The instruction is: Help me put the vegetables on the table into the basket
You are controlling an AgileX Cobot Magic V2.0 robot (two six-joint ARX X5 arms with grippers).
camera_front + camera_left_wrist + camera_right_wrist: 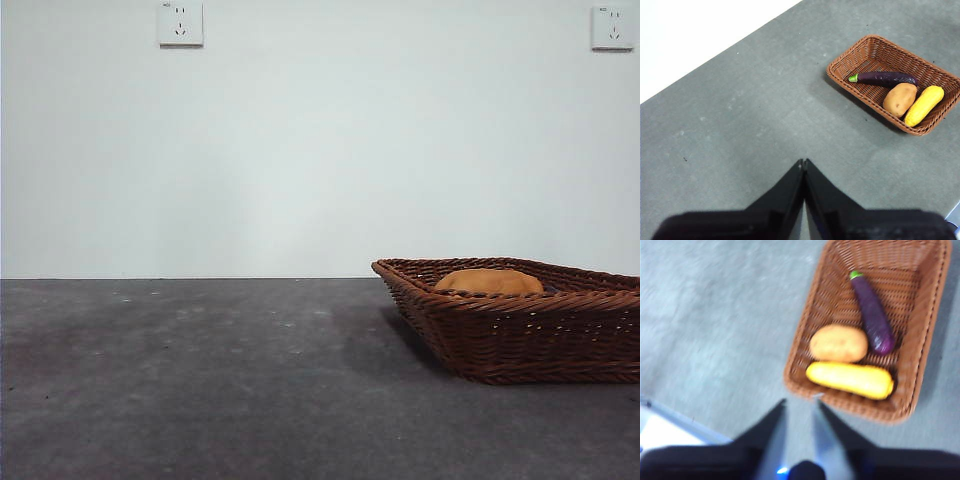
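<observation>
Table [200, 380] stretching dark grey and faintly speckled, meeting a plain white wall [300, 150] carrying two sockets, one [180, 23] high toward one corner, another [612, 27] toward the opposite corner. Nothing standing between either gripper and the basket; bare surface lying all around.

Basket [875, 50] sitting well ahead of the left gripper [803, 162] and off to one side, reddish-brown wicker, holding all three vegetables: one eggplant [885, 78], one potato [899, 99], one yellow squash [924, 105]. Potato touching the squash and lying just beside the eggplant. Seen from the low front camera, only the potato's top [488, 281] peeking over the braided rim [500, 300].

Left gripper hovering above bare table, jaws pressed together, gripping nothing. Right gripper [799, 405] hanging just short of the basket's near rim [800, 380], jaws parted a little, empty; squash [849, 380] lying nearest to it, potato [838, 343] beyond, eggplant [871, 312] farthest. That view blurring slightly.
</observation>
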